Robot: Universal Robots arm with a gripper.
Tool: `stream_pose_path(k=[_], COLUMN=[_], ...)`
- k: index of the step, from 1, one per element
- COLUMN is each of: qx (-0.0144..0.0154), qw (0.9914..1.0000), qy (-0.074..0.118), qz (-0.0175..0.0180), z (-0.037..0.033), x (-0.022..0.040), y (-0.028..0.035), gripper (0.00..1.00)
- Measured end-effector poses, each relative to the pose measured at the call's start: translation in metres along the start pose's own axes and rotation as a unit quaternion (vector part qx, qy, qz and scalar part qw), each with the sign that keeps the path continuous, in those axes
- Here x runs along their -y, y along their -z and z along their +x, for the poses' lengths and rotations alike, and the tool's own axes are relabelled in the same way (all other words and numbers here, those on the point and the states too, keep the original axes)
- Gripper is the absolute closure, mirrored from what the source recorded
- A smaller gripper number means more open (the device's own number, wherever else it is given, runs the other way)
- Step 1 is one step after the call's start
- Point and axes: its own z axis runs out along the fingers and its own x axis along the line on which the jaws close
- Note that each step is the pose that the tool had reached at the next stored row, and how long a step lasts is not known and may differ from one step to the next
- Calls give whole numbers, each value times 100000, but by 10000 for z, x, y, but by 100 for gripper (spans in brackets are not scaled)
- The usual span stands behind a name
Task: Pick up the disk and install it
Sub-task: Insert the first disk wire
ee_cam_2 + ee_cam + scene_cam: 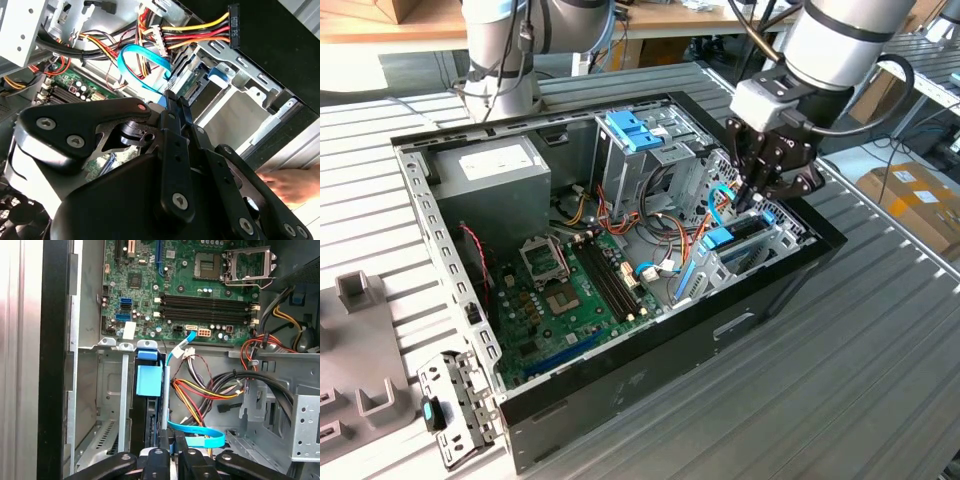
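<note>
The gripper point(174, 97) sits nearest the wrist cameras. Its black fingers point(170, 130) are drawn together with barely a slit between them, and I cannot tell whether they pinch anything. In the first wrist view their tips are just beside the disk point(148, 382), which stands on edge in a slot of the grey cage point(107, 390) with its light-blue carrier tab toward the camera. A blue cable point(200, 440) loops close by the tips, and red, yellow and black wires point(200, 390) snake past it. Beyond the cage lies the green board point(190, 290) with its empty processor socket point(247, 262).

In the second wrist view a person's hand point(292, 182) rests outside the case's black wall.

In the exterior view the gripper point(748, 200) hangs over the cage in the upper right of the frame, directly above the disk point(720, 240). The case point(650, 350) lies open on a slatted table point(880, 380). Its board fills the lower middle, and a grey power supply point(495, 165) sits toward the upper left. A loose metal bracket point(455, 405) lies at the lower left, just beside the case.
</note>
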Motion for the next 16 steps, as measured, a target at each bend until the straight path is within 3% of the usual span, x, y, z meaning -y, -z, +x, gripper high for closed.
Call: stream_pose_path(k=[9, 16], qx=[112, 122], qw=[99990, 99985], qy=[567, 877], qz=[1313, 1470], z=[97, 103], x=[-111, -135], y=[-1, -16], gripper=[84, 84])
